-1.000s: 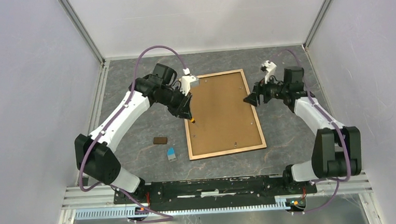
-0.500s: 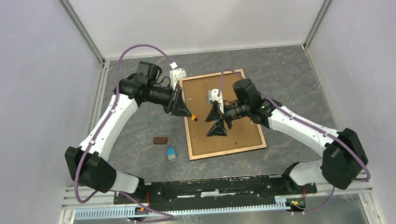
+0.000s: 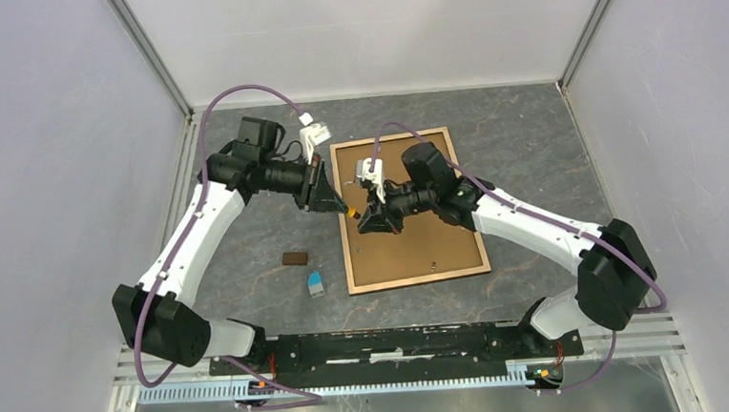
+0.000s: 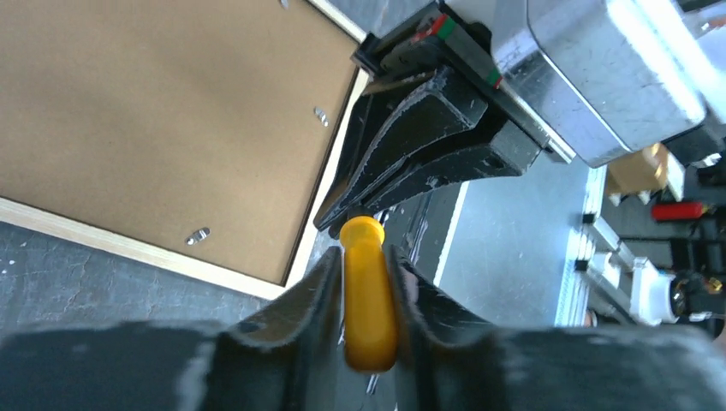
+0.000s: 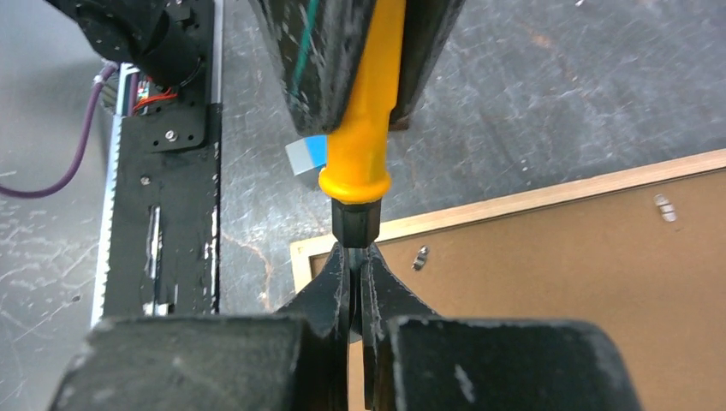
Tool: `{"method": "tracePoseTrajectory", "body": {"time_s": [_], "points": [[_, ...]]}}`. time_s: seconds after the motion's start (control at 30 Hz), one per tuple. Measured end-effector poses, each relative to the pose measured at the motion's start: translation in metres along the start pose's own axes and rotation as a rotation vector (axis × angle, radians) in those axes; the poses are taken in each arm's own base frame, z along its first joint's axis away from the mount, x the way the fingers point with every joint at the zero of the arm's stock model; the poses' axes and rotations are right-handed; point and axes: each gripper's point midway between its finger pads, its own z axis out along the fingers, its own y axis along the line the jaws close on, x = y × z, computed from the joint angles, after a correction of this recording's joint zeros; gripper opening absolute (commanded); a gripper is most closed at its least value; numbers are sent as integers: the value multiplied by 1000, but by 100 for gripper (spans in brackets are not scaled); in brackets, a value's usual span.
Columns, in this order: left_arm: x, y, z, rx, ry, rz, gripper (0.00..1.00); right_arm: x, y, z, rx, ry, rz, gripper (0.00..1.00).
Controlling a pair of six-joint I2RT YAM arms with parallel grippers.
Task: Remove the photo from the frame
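Note:
The frame (image 3: 416,251) lies face down on the table, brown backing board up, with metal clips (image 4: 198,234) along its light wood rim. The photo is hidden under that board. My left gripper (image 3: 340,206) is opening to let go of the yellow handle of a screwdriver-like tool (image 4: 368,295), held over the frame's left edge. My right gripper (image 3: 369,220) meets it tip to tip. In the right wrist view the right gripper (image 5: 355,257) is shut on the thin shaft just below the tool's black collar (image 5: 355,223) and yellow handle (image 5: 364,128).
A small brown block (image 3: 295,259) and a blue-and-grey piece (image 3: 316,283) lie on the table left of the frame. The black base rail (image 3: 398,342) runs along the near edge. Grey walls enclose both sides and the back.
My right arm swung from beside the frame's right edge across to its left edge, and its jaws shut on the tool's shaft. My left arm rose a little, its jaws now opening on the handle.

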Motion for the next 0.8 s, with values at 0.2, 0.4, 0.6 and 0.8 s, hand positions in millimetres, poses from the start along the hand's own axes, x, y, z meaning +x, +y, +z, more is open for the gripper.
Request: {"method": "tracePoseTrajectory", "body": {"time_s": [0.2,0.4,0.6,0.8], "points": [[-28,15,-35,-36,-201,-89,88,-29,-11,2,54,-94,1,0],[-46,18,-61,-64,-436,-133,93,-66,-22,-2,89,-231,62,0],[-63,16,-65,-35,-596,-163,85,-97,-25,1,59,-365,164,0],[-76,13,-68,26,-694,-195,79,-102,-25,12,12,-404,262,0]]}}
